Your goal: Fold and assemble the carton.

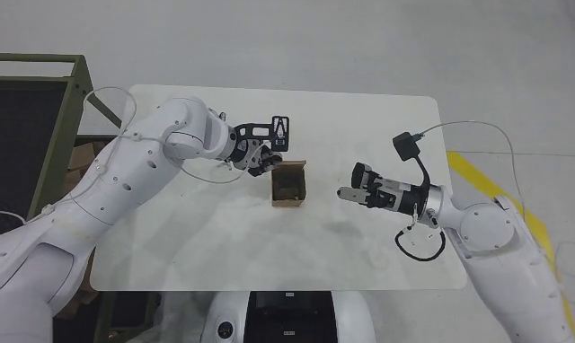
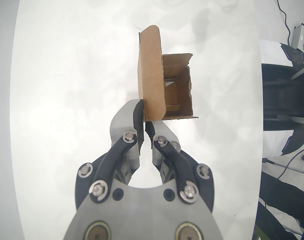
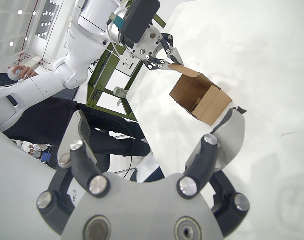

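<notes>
**Presently: left hand clamped on carton flap, right hand open**

Observed from above, the carton point(image 1: 289, 183) stands on the white desk point(image 1: 359, 244) near its middle, with its opening facing up. Its walls are squared into a box shape and the inner bottom flaps are folded in. One long flap point(image 2: 152, 76) rises upright along the far side.

The left hand point(image 2: 144, 118) is closed on the upper corner of that flap, with the cardboard edge pinched between its black pads. The rest of the carton is free of contact.

The right hand point(image 3: 158, 113) sits on the other side of the carton, near it but apart from it. Its fingers are spread wide, point towards the box and hold nothing.

A green metal frame point(image 1: 63, 136) stands off the desk's left end.
</notes>
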